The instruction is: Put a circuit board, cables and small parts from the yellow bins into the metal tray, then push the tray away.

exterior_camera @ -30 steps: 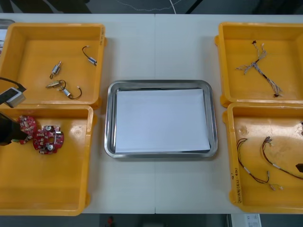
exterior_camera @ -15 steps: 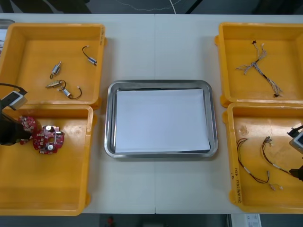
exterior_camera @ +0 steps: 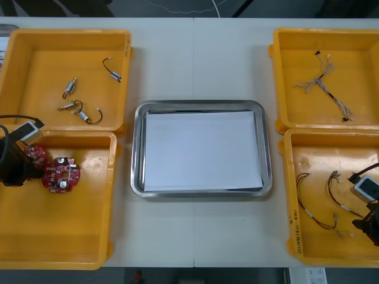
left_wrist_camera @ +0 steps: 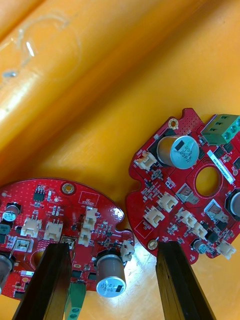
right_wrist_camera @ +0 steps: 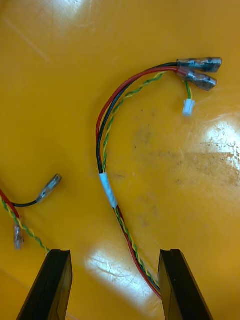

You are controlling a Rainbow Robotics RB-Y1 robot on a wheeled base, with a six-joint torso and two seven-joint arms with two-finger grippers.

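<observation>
Both pairs of jaws stand released, with nothing gripped in either. On my left gripper (left_wrist_camera: pixel 112 250) the black fingers are spread above two round red circuit boards. One board (left_wrist_camera: pixel 60 225) runs under one finger and into the gap. The other board (left_wrist_camera: pixel 185 185) lies just beside it, its edge reaching the second finger. I can't tell whether the fingertips touch them. Both boards sit at the far end of the near left bin (exterior_camera: pixel 59 236), close to its wall.

My right gripper (right_wrist_camera: pixel 114 252) hangs over the floor of the near right bin (exterior_camera: pixel 314 248). A red and yellow cable (right_wrist_camera: pixel 107 190), bundled with a black wire, passes through the gap and runs close along one finger. A second cable (right_wrist_camera: pixel 30 200) lies outside the opposite finger.

Farther out, the far left bin (exterior_camera: pixel 35 65) holds the small metal parts (exterior_camera: pixel 80 106). The far right bin (exterior_camera: pixel 355 53) holds a pale twisted cable (exterior_camera: pixel 323 83). The metal tray (exterior_camera: pixel 267 148) sits between the bins, white inside and holding none of the parts, on the light table (exterior_camera: pixel 195 59).
</observation>
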